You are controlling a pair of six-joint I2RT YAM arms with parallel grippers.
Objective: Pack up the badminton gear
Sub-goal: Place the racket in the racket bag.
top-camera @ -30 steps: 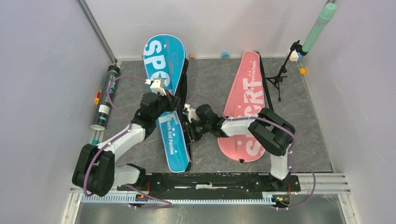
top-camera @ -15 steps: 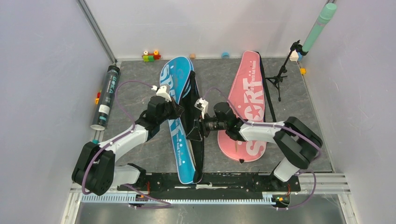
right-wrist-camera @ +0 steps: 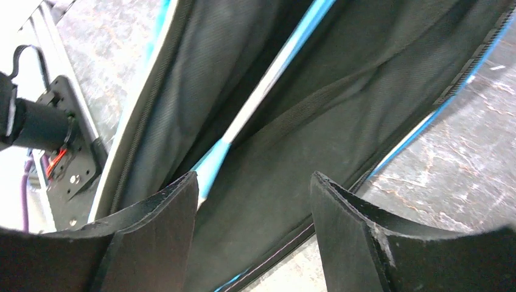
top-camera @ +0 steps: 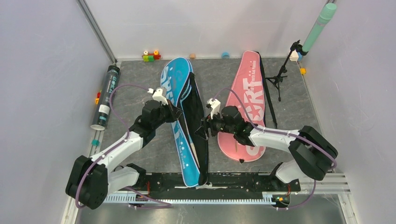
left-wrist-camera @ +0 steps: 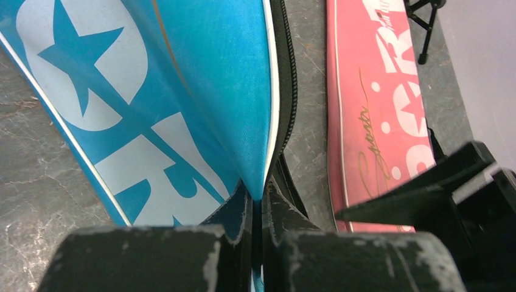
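The blue SPORT bag (top-camera: 180, 88) lies lengthwise mid-table, its black inside (top-camera: 196, 121) showing along the right. My left gripper (top-camera: 173, 112) is shut on the edge of its blue top flap (left-wrist-camera: 201, 91), lifted off the lower half; the pinch shows in the left wrist view (left-wrist-camera: 262, 204). My right gripper (top-camera: 206, 127) stands open just right of the bag's opening, holding nothing. Between its fingertips (right-wrist-camera: 252, 198) I see black lining and a slim blue-and-white racket shaft (right-wrist-camera: 261, 85) inside. The pink SPORT bag (top-camera: 247, 100) lies flat to the right. A dark tube (top-camera: 105, 95) lies by the left wall.
A small black tripod (top-camera: 280, 77) stands at the back right beside a green cylinder (top-camera: 318, 25). Coloured toy blocks (top-camera: 150, 56) sit along the back wall, and more at the left edge (top-camera: 97, 98). My right forearm lies over the pink bag's near end.
The blue bag has slid right and toward the front, uncovering the blocks at the back. My left gripper kept its hold on the flap. My right gripper opened and drew back to the right.
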